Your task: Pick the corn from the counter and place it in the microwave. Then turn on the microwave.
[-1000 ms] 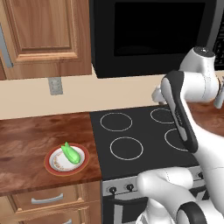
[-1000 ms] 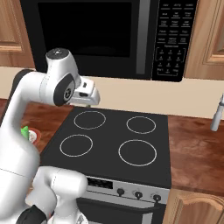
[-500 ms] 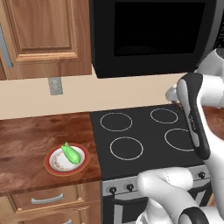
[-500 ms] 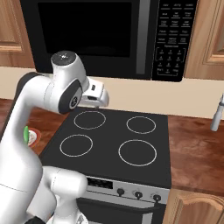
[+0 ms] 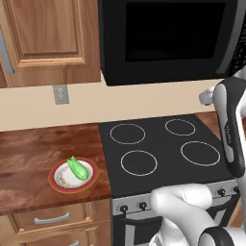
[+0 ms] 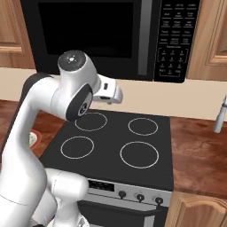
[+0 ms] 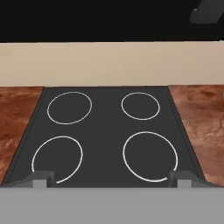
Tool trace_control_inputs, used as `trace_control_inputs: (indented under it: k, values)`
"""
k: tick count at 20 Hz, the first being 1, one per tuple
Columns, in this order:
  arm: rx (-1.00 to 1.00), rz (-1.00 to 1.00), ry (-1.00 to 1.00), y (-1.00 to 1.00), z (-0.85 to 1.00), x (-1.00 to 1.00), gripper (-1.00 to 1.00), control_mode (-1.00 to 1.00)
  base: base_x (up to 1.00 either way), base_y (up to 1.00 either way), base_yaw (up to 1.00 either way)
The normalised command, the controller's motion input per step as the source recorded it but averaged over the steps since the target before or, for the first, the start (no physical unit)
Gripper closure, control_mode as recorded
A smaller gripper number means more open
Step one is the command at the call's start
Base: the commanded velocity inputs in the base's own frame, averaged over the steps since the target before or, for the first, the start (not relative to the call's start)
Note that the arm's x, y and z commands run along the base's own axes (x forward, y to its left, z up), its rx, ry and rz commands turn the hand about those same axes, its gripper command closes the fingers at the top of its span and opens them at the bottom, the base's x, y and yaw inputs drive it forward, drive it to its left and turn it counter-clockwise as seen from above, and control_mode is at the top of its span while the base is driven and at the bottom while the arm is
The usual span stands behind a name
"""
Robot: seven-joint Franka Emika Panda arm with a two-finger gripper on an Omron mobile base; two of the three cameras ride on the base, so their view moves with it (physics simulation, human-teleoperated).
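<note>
Arm [image 6: 66, 95] swung right above the stovetop [image 5: 163, 149], gripper [image 7: 111, 177] spread wide and empty, leaving corn [image 5: 77, 168] untouched on its plate [image 5: 57, 185].

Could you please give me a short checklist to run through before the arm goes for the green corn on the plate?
1. Gripper open and empty: ok.
2. Small bright green corn cob resting on the white red-rimmed plate, unobstructed: ok.
3. Plate sitting on the reddish-brown wooden counter: ok.
4. Gripper positioned over the corn: not ok; it faces the black stovetop.
5. Black microwave door open to receive corn: not ok; it looks shut.
</note>
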Motion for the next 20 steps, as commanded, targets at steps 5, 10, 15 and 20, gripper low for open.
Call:
trace_control_inputs:
  k: [5, 10, 15, 20]
  values:
    - [0.0, -0.03, -0.03, -0.4, 0.34, 0.0, -1.0, -1.0, 0.0, 0.0, 0.0]
    - [0.0, -0.02, -0.01, -0.33, 0.31, 0.0, -1.0, -1.0, 0.0, 0.0, 0.0]
    - [0.0, 0.0, -0.02, -0.31, 0.29, 0.01, -1.0, -1.0, 0.0, 0.0, 0.0]
    - [0.0, 0.0, -0.09, -0.24, 0.27, 0.11, -1.0, -1.0, 0.0, 0.0, 0.0]
